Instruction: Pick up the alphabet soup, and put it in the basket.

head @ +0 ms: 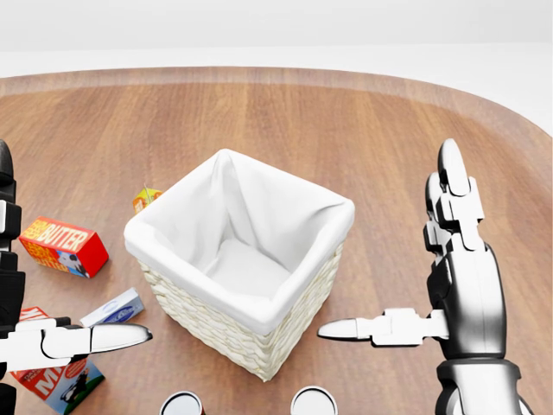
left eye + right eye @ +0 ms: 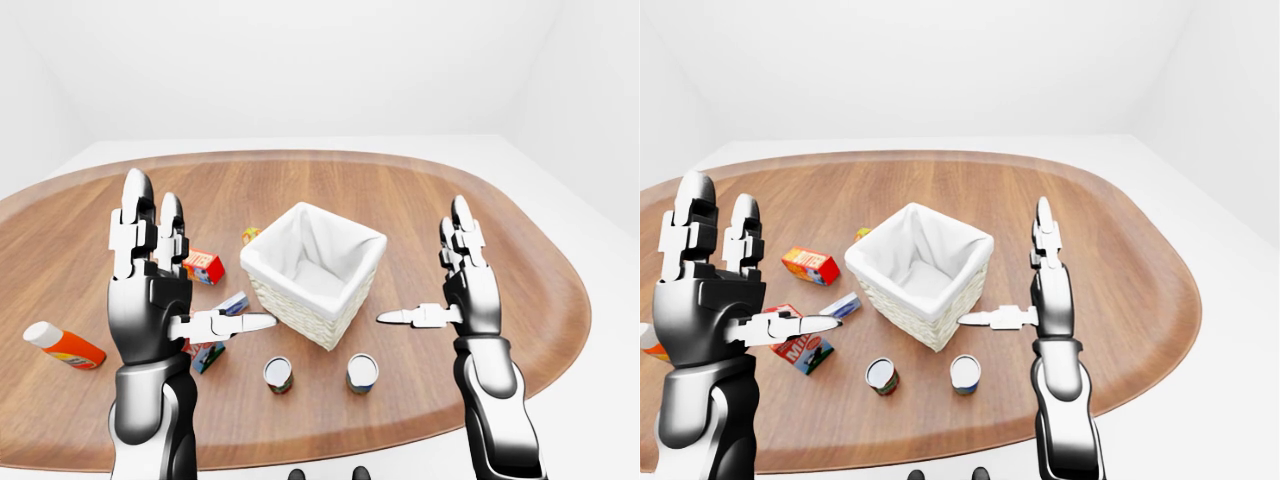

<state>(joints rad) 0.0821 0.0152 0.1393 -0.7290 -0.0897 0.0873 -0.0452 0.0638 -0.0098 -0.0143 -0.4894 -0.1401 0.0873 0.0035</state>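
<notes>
Wooden counter (image 2: 420,200); white-lined basket (image 2: 312,272) mid-counter, two cans (image 2: 278,375) just below it. Left hand (image 2: 150,290) and right hand (image 2: 465,290) raised, fingers spread, empty.

Both robot arms rise from the bottom of the left-eye view, forearms upright. The left hand (image 2: 150,290) and right hand (image 2: 468,285) are raised, fingers spread and pointing up, thumbs extended inward toward each other, holding nothing.
</notes>
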